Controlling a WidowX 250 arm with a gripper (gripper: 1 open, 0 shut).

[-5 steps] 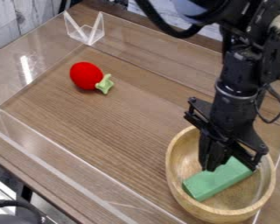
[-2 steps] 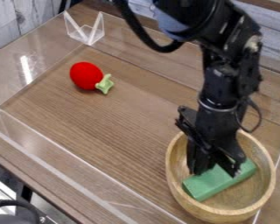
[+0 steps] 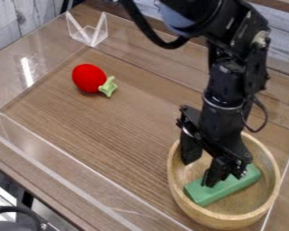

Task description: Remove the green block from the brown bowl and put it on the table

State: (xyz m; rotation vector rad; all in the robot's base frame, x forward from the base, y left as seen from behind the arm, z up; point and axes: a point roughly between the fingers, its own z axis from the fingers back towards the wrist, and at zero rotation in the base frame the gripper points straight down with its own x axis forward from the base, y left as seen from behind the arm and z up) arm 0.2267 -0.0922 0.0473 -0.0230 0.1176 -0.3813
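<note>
Arm reaching down from the top right of my view, black, with cables looped behind it. Its hand (image 3: 215, 165) points straight down into the brown bowl (image 3: 182, 161) at the lower right of the counter (image 3: 135, 117).

I see the two fingers (image 3: 191, 152) standing apart, one over the middle of the green block (image 3: 226, 187), the other off to its upper left, near the bowl's left rim. They sit low, at or just above the block. I cannot tell from this angle whether the tips touch it; they do not look pinched onto it.

The green block lies flat inside the bowl, on the bowl's floor, its long side running diagonally from lower left to upper right. Its near end is clear of the hand; its middle is partly hidden behind one finger. It is inside the rim on all sides that I can see.

The bowl sits on the wood-grain counter near the front right edge. A low clear wall (image 3: 39, 149) runs along the counter's left and front sides.

Well apart from the bowl, toward the upper left, a red toy (image 3: 89, 78) with a small green leaf lies on the counter. Further back, near the far corner, stands a small clear folded piece (image 3: 87, 31).
</note>
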